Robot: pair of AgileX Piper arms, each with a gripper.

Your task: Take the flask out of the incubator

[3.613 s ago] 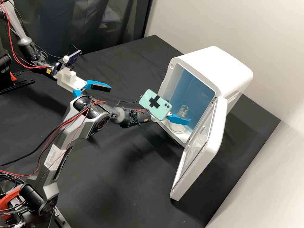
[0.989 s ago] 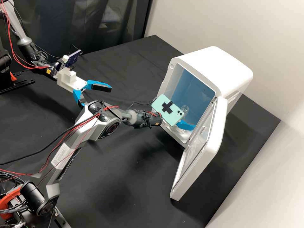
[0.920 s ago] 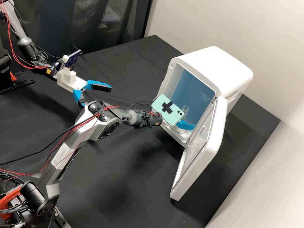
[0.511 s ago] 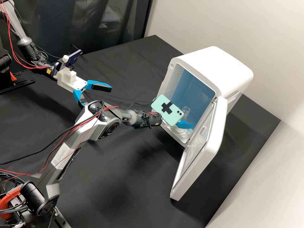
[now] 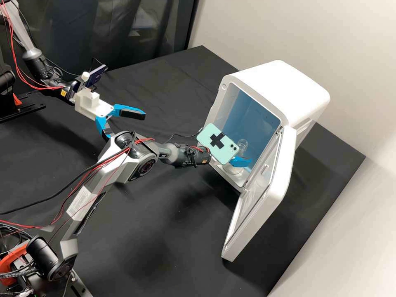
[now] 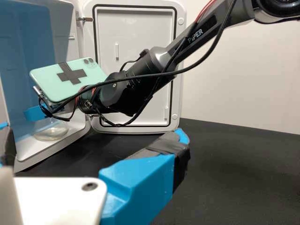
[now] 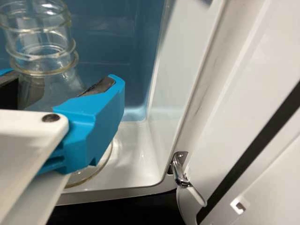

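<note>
Forearm and wrist of the right arm stretch almost level from the lower left of the high view toward its middle. The elbow is bent upward, and the right gripper (image 5: pixel 240 160) sits inside the open mouth of the incubator (image 5: pixel 284 88). A mint-green phone (image 5: pixel 217 143) marked with a black cross rides on top of that wrist. In the right wrist view the blue fingers (image 7: pixel 93 117) are drawn in on the flask (image 7: pixel 42 44), one on each side just beneath the glass collar of its neck, pinching it.

The flask, of clear glass, stands upright on the pale floor of the incubator, before the blue inner wall and near the hinge side. The door (image 5: pixel 264 194) is swung wide toward the lower right of the high view. Its lower corner is close to the black table (image 5: pixel 165 239); whether it touches cannot be told.

The left arm comes in from the upper left of the high view. The left gripper (image 5: pixel 123 123) hovers above the table, well apart from the incubator and pointing toward it, fingers spread wide. Its wrist view looks across at the right arm's wrist and the flask's round base inside the incubator.
</note>
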